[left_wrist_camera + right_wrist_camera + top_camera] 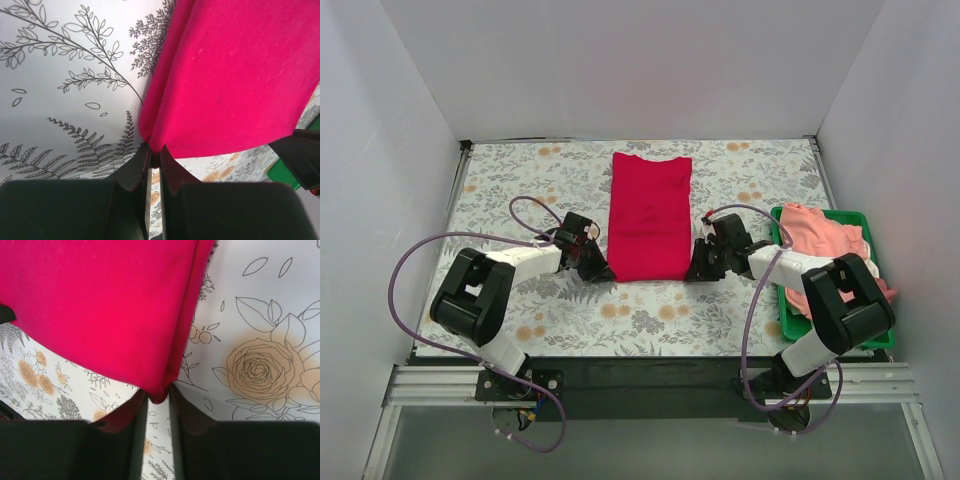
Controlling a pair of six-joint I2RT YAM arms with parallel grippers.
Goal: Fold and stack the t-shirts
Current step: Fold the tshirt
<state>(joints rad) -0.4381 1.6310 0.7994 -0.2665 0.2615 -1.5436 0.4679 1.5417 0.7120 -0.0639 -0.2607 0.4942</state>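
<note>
The crimson red t-shirt [650,215] lies on the table as a long folded strip running away from me. My left gripper [597,268] is shut on its near left corner; the left wrist view shows the red cloth [235,75] pinched between the fingertips [136,167]. My right gripper [697,268] is closing on its near right corner, with the red cloth [110,305] caught between its fingertips [186,412]. A salmon pink t-shirt [825,240] lies bunched in the green bin [786,318] at the right. The maroon-pink shirt is out of view.
The floral tablecloth [520,180] covers the table. White walls close in the left, back and right. The green bin stands against the right wall beside my right arm. Purple cables loop over both arms.
</note>
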